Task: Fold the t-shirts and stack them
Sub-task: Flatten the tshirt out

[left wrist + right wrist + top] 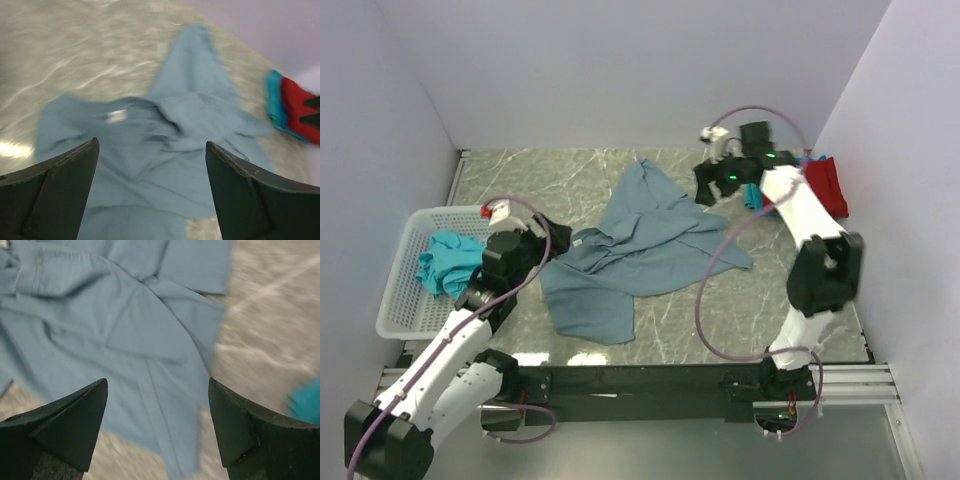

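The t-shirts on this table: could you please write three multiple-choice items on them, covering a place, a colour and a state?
1. Where does the red t-shirt lie?
A. beside the left arm's base
B. in the middle
C. at the far right edge

2. What colour is the shirt in the white basket?
A. teal
B. red
C. yellow

3. How does the blue-grey t-shirt lie?
A. folded square
B. crumpled and unfolded
C. lifted by a gripper

Answers:
1 C, it sits by the right wall.
2 A, a teal t-shirt lies bunched inside.
3 B, it sprawls creased on the table.
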You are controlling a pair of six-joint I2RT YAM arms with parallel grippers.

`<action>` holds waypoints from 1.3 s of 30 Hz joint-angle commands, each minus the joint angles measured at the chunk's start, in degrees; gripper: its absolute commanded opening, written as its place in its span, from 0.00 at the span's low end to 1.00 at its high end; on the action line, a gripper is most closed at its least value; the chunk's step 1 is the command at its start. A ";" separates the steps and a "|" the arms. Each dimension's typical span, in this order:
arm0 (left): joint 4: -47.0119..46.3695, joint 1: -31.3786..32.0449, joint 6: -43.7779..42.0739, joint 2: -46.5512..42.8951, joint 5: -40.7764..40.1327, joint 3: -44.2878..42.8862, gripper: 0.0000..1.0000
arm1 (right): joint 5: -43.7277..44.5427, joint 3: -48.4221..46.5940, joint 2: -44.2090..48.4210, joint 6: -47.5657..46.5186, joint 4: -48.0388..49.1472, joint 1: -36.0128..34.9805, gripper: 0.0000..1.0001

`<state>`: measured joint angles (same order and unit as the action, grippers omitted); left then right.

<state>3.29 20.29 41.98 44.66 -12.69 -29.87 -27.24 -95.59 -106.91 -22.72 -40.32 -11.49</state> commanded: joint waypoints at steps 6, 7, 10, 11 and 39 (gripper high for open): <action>-4.71 -0.17 -21.56 24.91 34.28 -20.73 0.81 | -7.65 6.74 4.80 -8.66 2.97 3.84 0.82; -0.35 -0.08 -22.80 31.12 35.35 -26.50 0.80 | -6.86 5.78 4.00 -8.74 1.92 4.01 0.81; 5.56 2.11 -32.02 41.16 36.26 -36.70 0.79 | -4.31 3.66 1.27 -9.36 1.12 5.77 0.77; 8.98 3.95 -34.65 43.29 32.33 -38.93 0.79 | -4.31 3.83 0.83 -9.53 1.38 6.21 0.77; 23.78 8.80 -50.59 72.14 12.16 -59.51 0.57 | 0.44 -4.69 -14.11 -12.96 -4.68 5.33 0.73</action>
<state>25.54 28.97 -7.68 115.92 0.08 -86.17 -28.40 -98.00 -120.40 -35.48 -44.40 -5.52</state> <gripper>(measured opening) 0.604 0.731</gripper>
